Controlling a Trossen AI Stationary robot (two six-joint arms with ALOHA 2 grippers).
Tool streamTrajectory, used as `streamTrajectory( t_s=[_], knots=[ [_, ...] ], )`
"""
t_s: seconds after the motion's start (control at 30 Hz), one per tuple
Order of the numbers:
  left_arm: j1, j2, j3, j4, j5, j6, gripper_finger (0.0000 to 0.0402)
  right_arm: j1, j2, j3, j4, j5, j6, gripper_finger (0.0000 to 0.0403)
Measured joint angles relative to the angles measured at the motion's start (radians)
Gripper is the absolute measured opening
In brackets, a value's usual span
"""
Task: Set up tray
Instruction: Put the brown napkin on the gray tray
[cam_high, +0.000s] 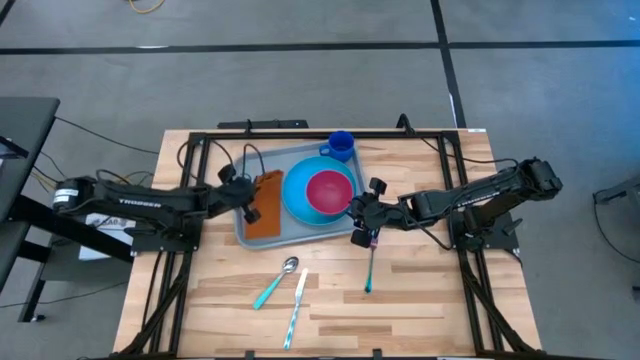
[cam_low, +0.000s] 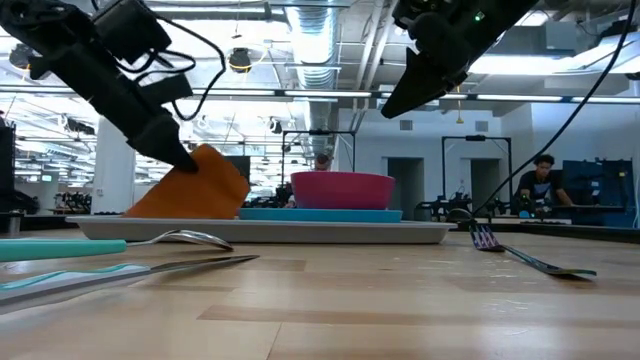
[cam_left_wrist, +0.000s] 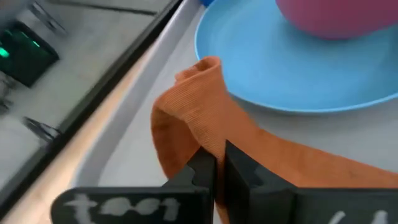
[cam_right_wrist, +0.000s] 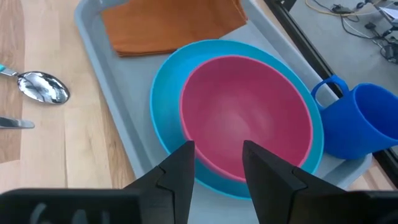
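Observation:
The light grey-blue tray (cam_high: 250, 236) lies mid-table. On it are a blue plate (cam_high: 296, 199) with a pink bowl (cam_high: 328, 190), a blue cup (cam_high: 341, 145) at its far right corner, and a rust-brown napkin (cam_high: 266, 200) at its left end. My left gripper (cam_high: 250, 210) is shut on the napkin's left side. My right gripper (cam_right_wrist: 217, 171) hangs open above the tray's right rim beside the bowl (cam_right_wrist: 245, 112), nothing between its fingers. My left gripper pinches the napkin's left edge (cam_left_wrist: 205, 140) between its two shut fingers, coming slanting down from the table's left. The cloth bunches into a raised fold (cam_left_wrist: 199, 81) beyond the fingertips. That side is lifted and tilted (cam_low: 200, 175), while the napkin's lower part rests on the tray.
A fork (cam_high: 369, 265) lies on the wood right of the tray. A spoon (cam_high: 280, 280) and a knife (cam_high: 297, 305), both with teal handles, lie nearer the front edge. A black frame (cam_high: 300, 130) runs around the table top.

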Motion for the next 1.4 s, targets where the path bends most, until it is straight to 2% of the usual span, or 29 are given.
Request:
streamTrajectory(
  t_s=[0.07, 0.17, 0.27, 0.37, 0.43, 0.47, 0.53, 0.63, 0.73, 0.8, 0.87, 0.97, 1.1, 1.23, 1.4],
  knots=[
    [-0.049, 0.000, 0.000, 0.014, -0.043, 0.027, 0.0000, 0.000, 0.000, 0.000, 0.000, 0.000, 0.000, 0.0127],
    [-0.111, 0.000, 0.000, 0.022, -0.054, 0.061, 0.0000, 0.000, 0.000, 0.000, 0.000, 0.000, 0.000, 0.0127],
    [-0.136, 0.000, 0.000, -0.040, -0.100, 0.059, 0.0000, 0.000, 0.000, 0.000, 0.000, 0.000, 0.000, 0.0127],
    [-0.117, 0.001, 0.000, -0.145, -0.219, -0.047, 0.0000, 0.000, 0.000, 0.000, 0.000, 0.000, 0.000, 0.0127],
    [-0.086, 0.001, 0.000, -0.195, -0.253, -0.142, 0.0000, 0.000, 0.000, 0.000, 0.000, 0.000, 0.003, 0.0127],
    [-0.070, 0.001, 0.000, -0.208, -0.241, -0.177, 0.0000, 0.000, 0.000, 0.000, 0.000, 0.000, 0.007, 0.0127],
    [-0.049, 0.001, 0.000, -0.200, -0.149, -0.178, 0.0000, 0.000, 0.000, 0.000, 0.000, 0.000, 0.008, 0.0127],
    [-0.071, 0.027, 0.000, -0.096, 0.017, 0.000, 0.0000, 0.000, 0.000, 0.000, 0.000, 0.000, 0.007, 0.0127],
    [-0.113, 0.060, 0.000, 0.048, 0.074, 0.221, 0.0000, 0.000, 0.000, 0.000, 0.000, 0.000, 0.001, 0.0127],
    [-0.131, 0.088, 0.000, 0.106, 0.096, 0.306, 0.0000, 0.000, 0.000, 0.000, 0.000, 0.000, 0.001, 0.0127],
    [-0.127, 0.116, 0.000, 0.117, 0.046, 0.253, 0.0000, 0.000, 0.000, 0.000, 0.000, 0.000, 0.001, 0.0127],
    [-0.081, 0.157, 0.000, 0.026, -0.052, 0.076, 0.0000, 0.000, 0.000, 0.000, 0.000, 0.000, 0.001, 0.0127],
    [-0.001, 0.228, 0.000, -0.050, 0.025, -0.081, 0.0000, 0.000, 0.000, 0.000, 0.000, 0.000, 0.001, 0.0127],
    [0.043, 0.317, 0.000, -0.018, 0.066, -0.089, 0.0007, 0.000, 0.000, 0.000, 0.000, 0.000, 0.001, 0.0127],
    [0.050, 0.354, 0.000, 0.049, -0.031, -0.076, 0.0031, 0.000, 0.000, 0.000, 0.000, 0.000, 0.001, 0.0127]
  ],
)
